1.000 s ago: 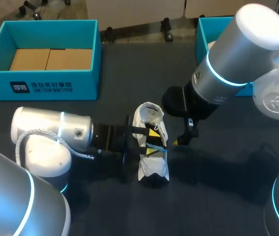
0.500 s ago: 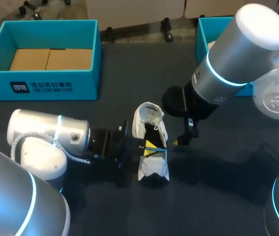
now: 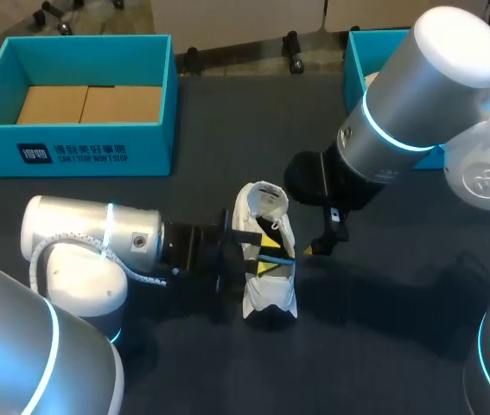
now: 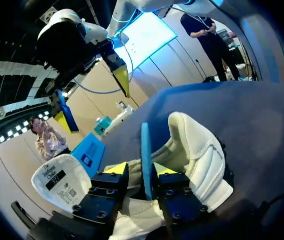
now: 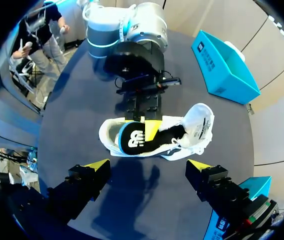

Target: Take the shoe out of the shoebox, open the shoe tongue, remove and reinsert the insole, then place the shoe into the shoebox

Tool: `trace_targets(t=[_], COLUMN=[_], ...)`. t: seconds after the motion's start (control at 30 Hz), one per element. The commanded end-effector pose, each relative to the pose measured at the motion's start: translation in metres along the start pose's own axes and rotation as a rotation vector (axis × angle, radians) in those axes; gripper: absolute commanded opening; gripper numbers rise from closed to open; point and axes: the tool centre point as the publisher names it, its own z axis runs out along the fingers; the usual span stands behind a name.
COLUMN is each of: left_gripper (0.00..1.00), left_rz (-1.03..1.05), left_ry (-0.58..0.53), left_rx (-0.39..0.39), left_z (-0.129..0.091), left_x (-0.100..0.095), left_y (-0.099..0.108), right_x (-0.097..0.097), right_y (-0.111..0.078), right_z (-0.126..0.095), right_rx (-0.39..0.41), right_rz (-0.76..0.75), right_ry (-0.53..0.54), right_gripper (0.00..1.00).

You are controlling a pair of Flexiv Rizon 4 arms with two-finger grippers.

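Left pincer (image 4: 143, 172) partly open around blue-edged black insole (image 5: 134, 140); white shoe (image 3: 269, 298) beneath

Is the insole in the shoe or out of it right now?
Partly out: the left gripper is partly open around the insole, which stands on edge, rising from the shoe's opening.

A dark table (image 3: 400, 294) spreads wide, with brown cardboard sheets (image 3: 89, 104) at its far-left corner.

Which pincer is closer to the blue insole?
Left. The left pincer is partly open around the insole, right at the shoe. The right pincer hangs open beside the shoe, touching nothing.
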Motion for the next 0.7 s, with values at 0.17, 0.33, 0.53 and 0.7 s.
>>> trace_targets(t=[0.17,0.33,0.53,0.7], left_gripper=[0.33,0.0,0.0,0.0], left_rz=[0.0,0.007,0.039,0.044], left_ry=[-0.01,0.015,0.056,0.061], left_rx=[0.033,0.034,0.005,-0.026], left_z=[-0.01,-0.004,0.006,0.01], left_x=[0.01,0.013,0.015,0.013], left_y=[-0.014,-0.011,0.005,0.015], right_x=[0.001,0.001,0.001,0.001], right_y=[0.0,0.0,0.0,0.0], right_z=[0.002,0.002,0.002,0.002], right_rx=[0.002,0.002,0.002,0.002], right_rz=[0.001,0.001,0.001,0.001], right_ry=[-0.003,-0.003,-0.003,-0.003], right_gripper=[1.0,1.0,1.0,1.0])
